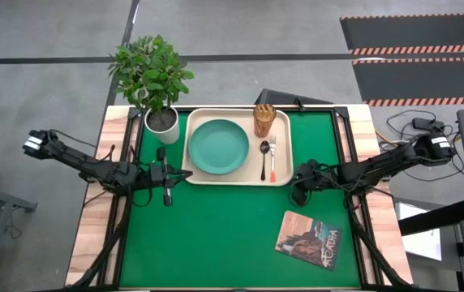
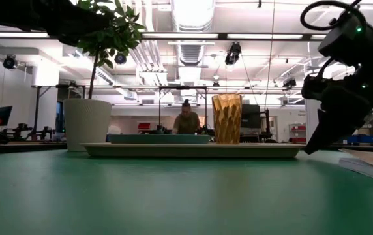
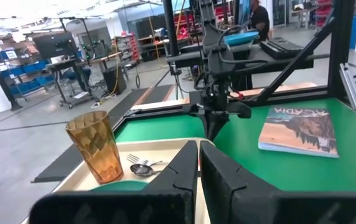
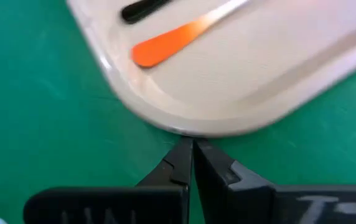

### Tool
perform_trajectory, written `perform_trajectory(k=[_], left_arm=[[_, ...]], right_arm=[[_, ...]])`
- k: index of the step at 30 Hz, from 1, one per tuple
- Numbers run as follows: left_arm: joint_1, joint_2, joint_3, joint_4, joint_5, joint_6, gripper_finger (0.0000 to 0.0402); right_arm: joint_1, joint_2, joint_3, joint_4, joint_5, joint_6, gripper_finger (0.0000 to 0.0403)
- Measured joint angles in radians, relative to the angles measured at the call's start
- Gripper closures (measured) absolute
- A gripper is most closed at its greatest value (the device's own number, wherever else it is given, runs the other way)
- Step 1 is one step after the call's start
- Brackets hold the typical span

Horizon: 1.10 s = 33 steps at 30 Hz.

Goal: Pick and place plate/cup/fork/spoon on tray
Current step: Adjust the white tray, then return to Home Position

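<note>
The cream tray (image 1: pixel 285 122) lies at the table's far middle. On it lie the teal plate (image 1: pixel 218 146), the amber cup (image 1: pixel 264 119) upright at the far right corner, the dark spoon (image 1: pixel 264 158) and the orange-handled fork (image 1: pixel 272 160) side by side. My left gripper (image 1: pixel 179 174) is shut and empty at the tray's left edge, pointing level toward my right arm. My right gripper (image 4: pixel 192 155) is shut, its tips at the tray's near right corner (image 4: pixel 184 127), close to the fork's handle end (image 4: pixel 165 45). My right gripper's shut fingertips (image 4: pixel 181 163) stand right at the rim of the tray's near right corner, slanting down from the table's right. I cannot tell whether they touch it.
A potted plant in a white pot (image 1: pixel 163 122) stands just left of the tray's far left corner. A book (image 1: pixel 309 241) lies at the near right of the green mat. A person (image 2: pixel 186 121) shows in the room far behind the table.
</note>
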Motion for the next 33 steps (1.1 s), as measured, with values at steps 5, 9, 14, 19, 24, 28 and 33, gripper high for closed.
perform_trajectory(k=[5, 9, 14, 19, 24, 28, 33], left_arm=[[0.000, 0.012, 0.000, -0.002, -0.007, 0.000, 0.0402], [0.000, 0.019, 0.000, -0.005, -0.008, 0.000, 0.0402], [0.000, -0.002, -0.019, -0.043, -0.008, 0.001, 0.0402], [0.002, -0.056, -0.067, -0.044, -0.008, -0.011, 0.0402], [0.002, -0.139, -0.098, -0.051, -0.008, -0.024, 0.0402], [0.002, -0.209, -0.131, -0.051, -0.008, -0.023, 0.0402], [0.002, -0.281, -0.185, -0.051, -0.008, -0.024, 0.0402]], right_arm=[[-0.002, -0.024, 0.017, -0.069, 0.070, 0.021, 0.0394], [-0.002, -0.030, 0.039, -0.079, 0.061, -0.010, 0.0394], [0.002, -0.041, 0.061, -0.095, -0.019, -0.074, 0.0394], [0.003, -0.081, 0.061, -0.135, -0.021, -0.104, 0.0394], [0.004, -0.168, 0.059, -0.136, -0.022, -0.193, 0.0394], [0.004, -0.268, 0.051, -0.080, -0.030, -0.303, 0.0394], [-0.001, -0.393, 0.012, 0.056, -0.081, -0.438, 0.0394]])
